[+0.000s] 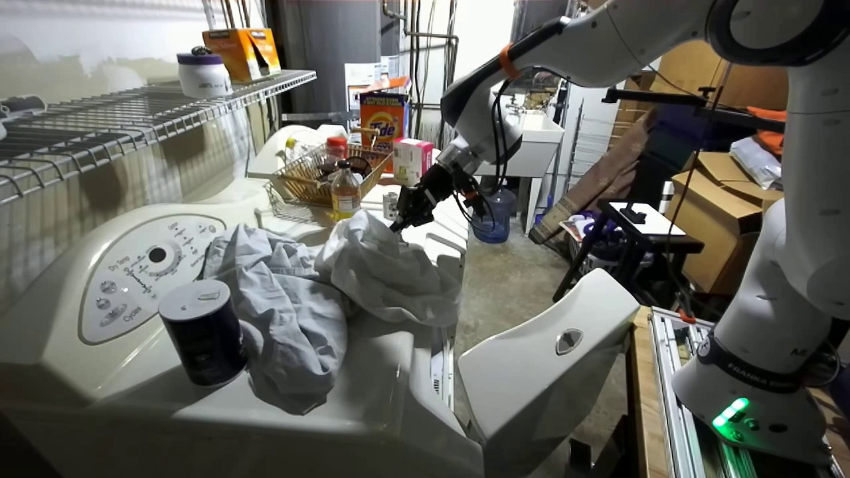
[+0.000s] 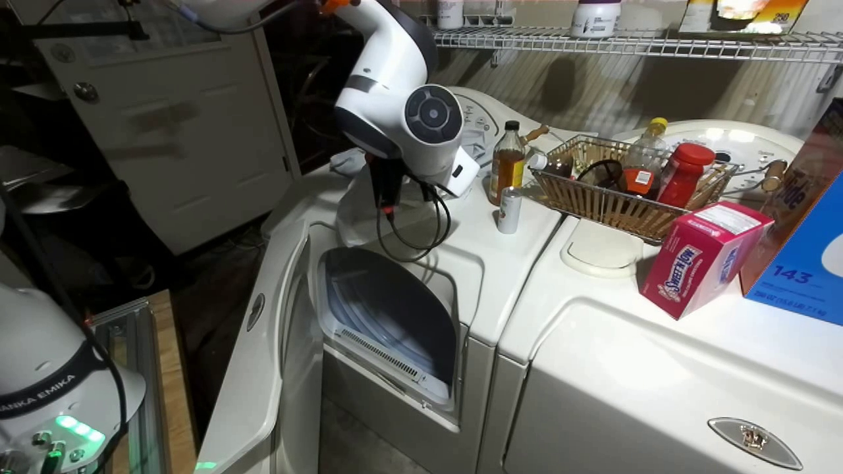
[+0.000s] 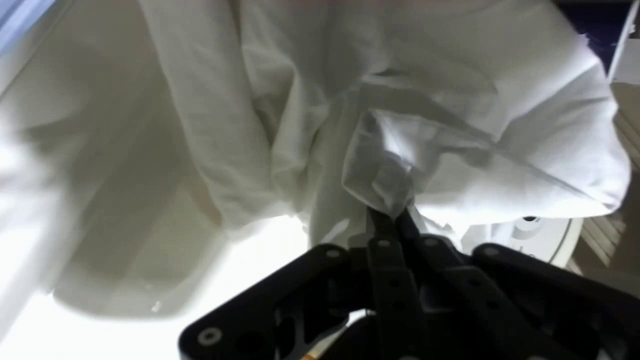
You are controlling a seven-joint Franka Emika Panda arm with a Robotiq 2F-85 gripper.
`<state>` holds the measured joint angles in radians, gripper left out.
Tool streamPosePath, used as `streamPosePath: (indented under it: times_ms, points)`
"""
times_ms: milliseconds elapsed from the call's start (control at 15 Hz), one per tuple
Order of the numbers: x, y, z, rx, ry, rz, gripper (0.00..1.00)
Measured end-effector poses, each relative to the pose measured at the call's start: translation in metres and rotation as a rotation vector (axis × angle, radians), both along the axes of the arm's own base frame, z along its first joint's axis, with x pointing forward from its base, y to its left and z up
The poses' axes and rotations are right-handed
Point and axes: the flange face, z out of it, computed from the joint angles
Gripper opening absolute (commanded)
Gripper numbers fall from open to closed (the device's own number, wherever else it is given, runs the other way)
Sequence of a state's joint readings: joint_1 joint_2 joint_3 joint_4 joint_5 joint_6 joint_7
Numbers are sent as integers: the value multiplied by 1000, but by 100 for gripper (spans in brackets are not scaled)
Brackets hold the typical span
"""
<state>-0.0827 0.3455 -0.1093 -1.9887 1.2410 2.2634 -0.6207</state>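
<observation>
A fold of white cloth (image 1: 392, 272) is grasped by the end effector (image 3: 392, 216), whose jaws are clenched on it. The cloth is gathered at the front edge of the dryer (image 1: 372, 362), near the open door (image 1: 531, 358). Against it, toward the control panel (image 1: 136, 265), a grey-blue cloth (image 1: 285, 318) is bunched; whether the two are one piece cannot be told from these angles. "Dry Temp" and "Cycles" can be read on the panel, beside which a dark canister (image 1: 202, 338) is stood.

By the dryer's edge next to the washer (image 2: 625, 355), an amber bottle (image 2: 507, 171) and a small can (image 2: 509, 214) are placed close together. A wire basket (image 2: 612, 214) of bottles is set at the washer's rear edge. "Sweet'N Low" is printed on the pink box (image 2: 705, 260), "Tide" and "143" on the detergent box (image 1: 385, 119) beside it. "FRANKA EMIKA" is lettered on the arm's base (image 1: 750, 401).
</observation>
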Motion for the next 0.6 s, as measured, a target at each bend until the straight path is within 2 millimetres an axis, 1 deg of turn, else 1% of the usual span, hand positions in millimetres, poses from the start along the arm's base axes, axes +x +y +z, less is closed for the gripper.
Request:
streamPosePath:
  times_ms: [200,600]
  points:
    - [1,-5,-11,-86,12,2,1]
    - [4,0,-36,-230,51,41,1]
